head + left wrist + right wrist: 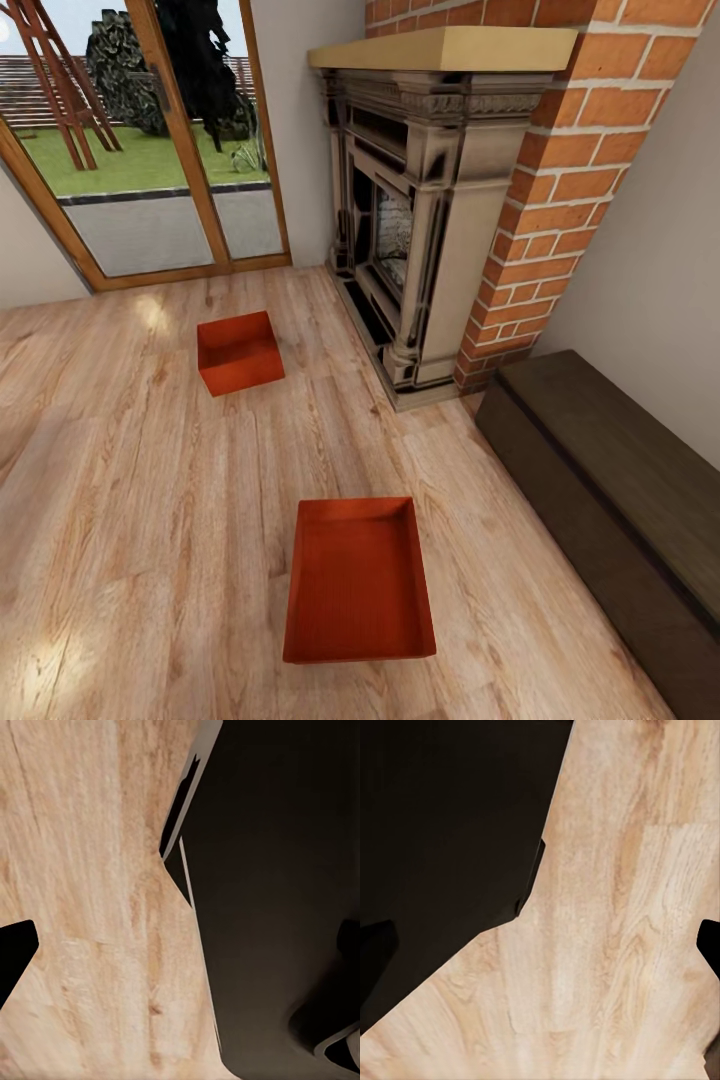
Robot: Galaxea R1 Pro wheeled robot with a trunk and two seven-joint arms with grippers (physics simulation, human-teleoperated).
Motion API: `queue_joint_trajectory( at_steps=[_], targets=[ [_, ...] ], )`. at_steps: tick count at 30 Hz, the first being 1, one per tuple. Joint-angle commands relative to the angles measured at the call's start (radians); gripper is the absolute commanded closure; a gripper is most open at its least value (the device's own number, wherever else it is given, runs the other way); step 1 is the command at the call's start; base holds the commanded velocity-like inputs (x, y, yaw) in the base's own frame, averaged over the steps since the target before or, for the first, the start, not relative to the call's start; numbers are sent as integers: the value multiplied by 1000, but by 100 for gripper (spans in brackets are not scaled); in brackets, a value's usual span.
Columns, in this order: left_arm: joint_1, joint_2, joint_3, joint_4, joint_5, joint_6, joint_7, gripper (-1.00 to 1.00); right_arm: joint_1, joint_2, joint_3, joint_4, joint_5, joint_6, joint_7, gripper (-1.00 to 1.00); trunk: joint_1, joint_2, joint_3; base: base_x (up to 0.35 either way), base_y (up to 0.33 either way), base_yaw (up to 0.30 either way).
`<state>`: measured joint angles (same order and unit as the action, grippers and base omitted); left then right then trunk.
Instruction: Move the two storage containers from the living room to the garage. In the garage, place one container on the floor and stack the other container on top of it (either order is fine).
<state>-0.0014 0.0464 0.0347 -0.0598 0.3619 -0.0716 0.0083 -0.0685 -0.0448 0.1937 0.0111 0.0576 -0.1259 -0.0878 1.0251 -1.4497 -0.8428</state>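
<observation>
I see both storage containers, one lower centre (358,585), one mid-left (238,352), on living-room planks, unlifted; hand openings I cannot tell

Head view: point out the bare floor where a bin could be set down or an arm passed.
Widest bare patch: wood floor left of the near container, running up to the glass doors. A narrower strip lies between the near and far container. Crowded on the right: fireplace and dark chest leave only a narrow lane.
</observation>
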Motion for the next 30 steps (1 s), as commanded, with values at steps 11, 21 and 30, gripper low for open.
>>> queue_joint_trajectory(
  at_steps=[11, 21, 30],
  targets=[
    [0, 10, -1, -62, -12, 11, 1, -100, -4, -5, 4, -120, 1, 24, -17, -100, 0, 0, -1, 0, 0, 0],
    [-6, 26, 1, -335, -14, 168, 4, -100, -53, -9, -39, -336, -27, 230, -20, -100, 0, 0, -1, 0, 0, 0],
    [-176, 20, 2, -403, -50, 347, 38, -100, -225, -2, -109, -340, -46, 245, -44, -100, 0, 0, -1, 0, 0, 0]
  ],
)
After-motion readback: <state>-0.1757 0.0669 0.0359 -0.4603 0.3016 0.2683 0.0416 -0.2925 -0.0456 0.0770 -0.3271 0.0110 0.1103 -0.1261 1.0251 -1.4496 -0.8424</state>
